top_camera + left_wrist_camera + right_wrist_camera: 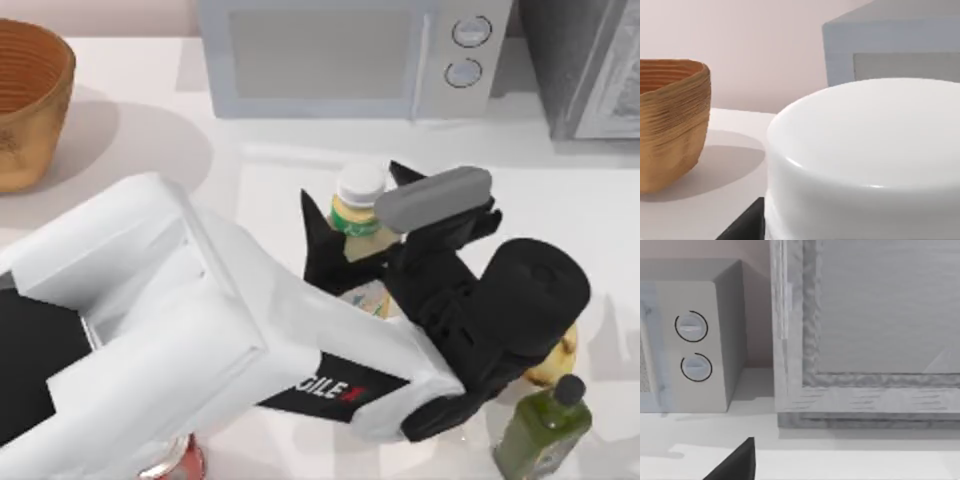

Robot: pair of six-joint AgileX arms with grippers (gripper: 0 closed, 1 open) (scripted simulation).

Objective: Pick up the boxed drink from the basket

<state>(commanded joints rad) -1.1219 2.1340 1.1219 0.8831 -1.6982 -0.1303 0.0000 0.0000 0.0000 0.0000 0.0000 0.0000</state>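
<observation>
Carton position first: the boxed drink is sitting upright near the middle of the table, in front of the microwave, its round white cap pointing up and its pale-yellow body partly hidden by black fingers. The left gripper is closing around it from the top view's lower left, one dark finger showing on the carton's left side and another on its right, both pressing against the body just below the cap, so the carton is being held between them. The big white left arm is reaching diagonally across the lower half of the top view, with its black wrist and grey camera block lying just right of the carton. The basket is standing well apart at the far left edge of the table, and the carton is sitting outside it, on the other side of the arm. In the left wrist view the basket is sitting on the table beside the large white rounded cap of the boxed drink. A dark green bottle is standing at the lower right, with a yellowish object peeking out just behind the black wrist and a red can at the bottom edge. In the right wrist view the microwave is facing the camera beside a grey cabinet.
</observation>
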